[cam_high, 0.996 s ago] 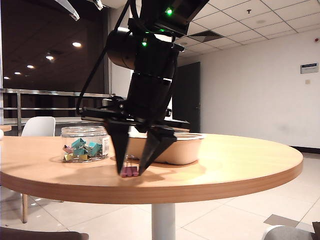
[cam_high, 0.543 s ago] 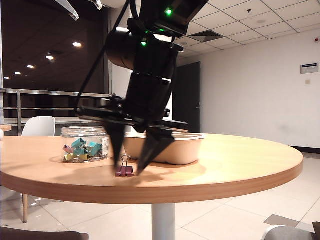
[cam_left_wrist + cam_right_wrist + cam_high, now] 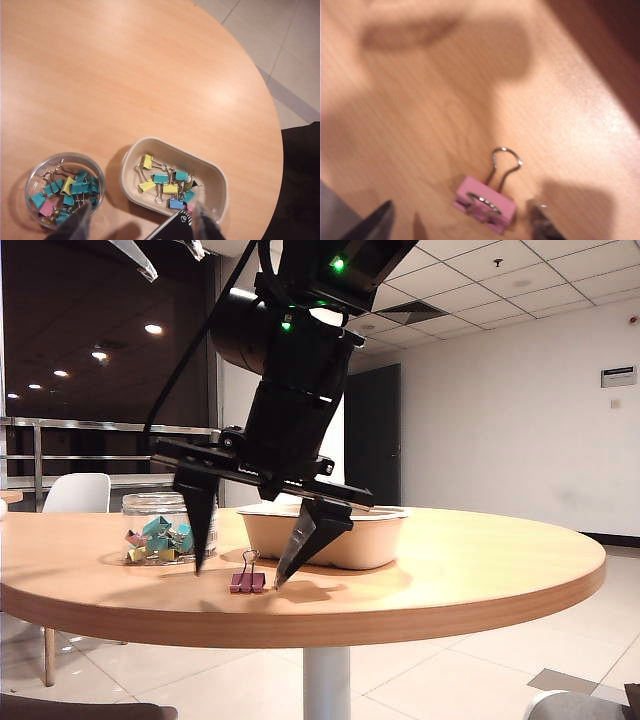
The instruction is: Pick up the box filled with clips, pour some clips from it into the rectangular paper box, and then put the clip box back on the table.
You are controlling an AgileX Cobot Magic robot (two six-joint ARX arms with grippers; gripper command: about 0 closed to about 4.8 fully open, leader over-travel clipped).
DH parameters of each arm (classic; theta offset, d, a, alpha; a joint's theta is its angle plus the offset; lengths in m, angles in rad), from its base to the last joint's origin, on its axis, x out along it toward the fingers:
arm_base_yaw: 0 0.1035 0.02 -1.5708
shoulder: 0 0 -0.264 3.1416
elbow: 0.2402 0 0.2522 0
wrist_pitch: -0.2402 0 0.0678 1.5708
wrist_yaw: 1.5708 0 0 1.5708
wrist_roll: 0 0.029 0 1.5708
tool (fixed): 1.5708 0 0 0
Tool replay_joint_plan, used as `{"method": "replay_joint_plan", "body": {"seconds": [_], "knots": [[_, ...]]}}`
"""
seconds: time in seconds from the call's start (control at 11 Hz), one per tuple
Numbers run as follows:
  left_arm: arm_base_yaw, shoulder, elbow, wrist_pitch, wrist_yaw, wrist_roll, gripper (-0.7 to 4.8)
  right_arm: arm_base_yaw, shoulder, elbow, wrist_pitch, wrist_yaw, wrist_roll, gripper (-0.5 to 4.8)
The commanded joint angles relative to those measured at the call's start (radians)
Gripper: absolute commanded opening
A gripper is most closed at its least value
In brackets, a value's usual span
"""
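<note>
Round wood table [image 3: 480,560] in a dim office. Right gripper [image 3: 243,575] is spreading wider than before, releasing pink clip [image 3: 248,582], now lying free between its fingers at 3 o'clock of the clip jar [image 3: 168,528]. Jar and paper tray [image 3: 172,180] both holding clips. Left gripper [image 3: 137,225] hovering high, part open, empty.

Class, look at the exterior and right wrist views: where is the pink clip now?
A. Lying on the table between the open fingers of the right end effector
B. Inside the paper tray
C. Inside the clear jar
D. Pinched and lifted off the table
A: the pink clip lies on the table, with the right end effector spread apart around it, touching neither finger.
</note>
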Motion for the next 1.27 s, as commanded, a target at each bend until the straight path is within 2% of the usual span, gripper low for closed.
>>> {"method": "replay_joint_plan", "body": {"seconds": [0.09, 0.36, 0.45, 0.81, 0.91, 1.0, 1.09, 1.27], "knots": [[0.000, -0.007, 0.005, 0.002, 0.019, 0.001, 2.70, 0.002, 0.006, -0.003, 0.003, 0.000, 0.034, 2.18], [0.000, -0.015, 0.005, 0.003, 0.023, 0.001, 2.69, 0.003, 0.006, -0.003, 0.003, -0.003, 0.029, 2.16], [0.000, -0.023, 0.005, 0.001, 0.023, 0.001, 2.69, -0.005, 0.005, -0.003, 0.024, -0.105, -0.052, 2.34], [0.000, -0.034, 0.005, 0.000, 0.024, 0.001, 2.69, -0.003, 0.006, -0.003, 0.028, -0.133, 0.015, 2.34], [0.000, -0.039, 0.005, -0.001, 0.023, 0.001, 2.69, -0.002, 0.006, -0.003, 0.014, -0.134, 0.020, 4.79], [0.000, -0.039, 0.005, -0.001, 0.026, 0.000, 2.69, 0.003, 0.006, -0.003, -0.008, -0.101, 0.095, 4.79], [0.000, -0.044, 0.005, -0.002, 0.039, 0.000, 2.69, 0.023, 0.006, -0.001, -0.006, 0.028, 0.114, 4.79], [0.000, -0.045, 0.005, -0.003, 0.043, 0.000, 2.69, 0.029, 0.006, -0.001, -0.005, 0.069, 0.108, 4.79]]}}
